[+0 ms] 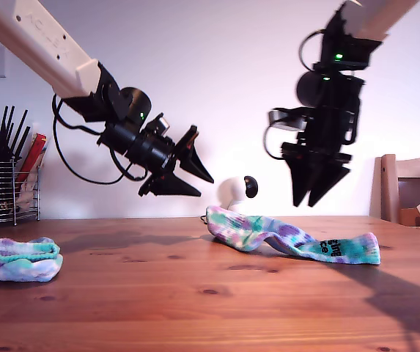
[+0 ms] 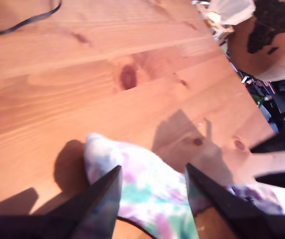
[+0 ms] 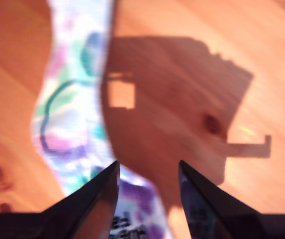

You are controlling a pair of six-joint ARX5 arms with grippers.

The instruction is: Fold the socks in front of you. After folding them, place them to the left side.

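One tie-dyed sock [image 1: 290, 238] lies stretched out on the wooden table [image 1: 210, 308], right of centre in the exterior view, with its black lettering toward that view's right end. A second sock [image 1: 23, 259] sits folded into a bundle at the exterior view's left. My first gripper [image 1: 206, 187] hangs open in the air just above and left of the long sock's near end, and that sock end [image 2: 147, 194] shows between its jaws [image 2: 153, 167]. My second gripper [image 1: 306, 204] points down, open, above the sock's middle [image 3: 72, 114]. Neither gripper holds or touches anything.
A wire rack of black utensils [image 1: 4, 176] stands at the exterior view's far left. A small white round device [image 1: 233, 192] sits behind the sock. A wooden chair [image 1: 411, 187] stands at the exterior view's right edge. A black cable [image 2: 28, 20] lies on the table.
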